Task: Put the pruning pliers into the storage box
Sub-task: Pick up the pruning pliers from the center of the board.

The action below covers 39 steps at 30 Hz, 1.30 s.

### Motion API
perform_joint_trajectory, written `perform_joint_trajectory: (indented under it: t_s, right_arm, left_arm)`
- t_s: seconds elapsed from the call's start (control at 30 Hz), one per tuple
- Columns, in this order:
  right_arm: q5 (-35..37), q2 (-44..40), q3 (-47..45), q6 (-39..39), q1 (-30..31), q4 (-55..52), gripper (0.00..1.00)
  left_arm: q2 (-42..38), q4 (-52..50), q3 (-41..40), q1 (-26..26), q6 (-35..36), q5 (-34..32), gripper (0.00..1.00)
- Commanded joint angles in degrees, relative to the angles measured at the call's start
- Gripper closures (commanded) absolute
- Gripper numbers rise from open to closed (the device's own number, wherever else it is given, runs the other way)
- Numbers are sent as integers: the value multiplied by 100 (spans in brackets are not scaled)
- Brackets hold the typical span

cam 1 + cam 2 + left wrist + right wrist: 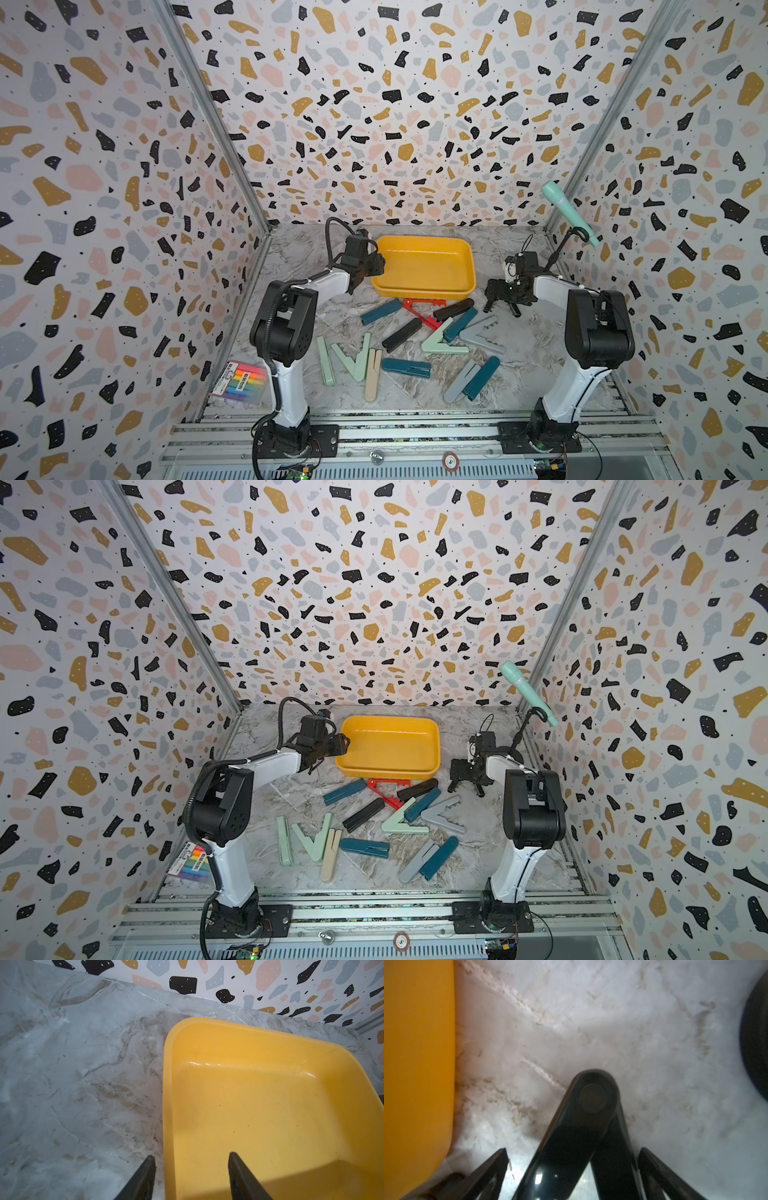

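The yellow storage box (424, 240) (390, 720) stands at the back middle of the table, and its floor is bare. My left gripper (372, 266) (191, 1155) is open and straddles the box's left wall (168, 1105), one finger outside and one inside. My right gripper (500, 298) (573, 1149) is open just right of the box (419, 1043). A black pruning pliers (591, 1105), spread in a V, lies between its fingers; its arm ends (487, 309) stick out toward the front. Several more pliers lie in front of the box, among them red (422, 309), teal (380, 311), black (401, 334) and mint (438, 343).
A mint-green microphone (569, 212) leans on a black stand at the back right; its round base (756, 1043) is close to my right gripper. A pack of coloured markers (241, 382) lies front left. Patterned walls close in three sides.
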Motion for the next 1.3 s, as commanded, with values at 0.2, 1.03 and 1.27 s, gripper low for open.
perform_joint_trajectory:
  t_s: [0.2,1.03,1.27]
  right_arm:
    - [50,-192,-240,-134,-22,-784,5]
    - [-396,-1049,18,636,-10,-397,100]
    - [-273,-1367,648,1425,751,-123,95]
  left_arm:
    - [-240,87,-157,31,59,-83,44]
    - [-309,384,-373,137,-330,-16,44]
    - [-263,185,-305,120,-332,-124,44]
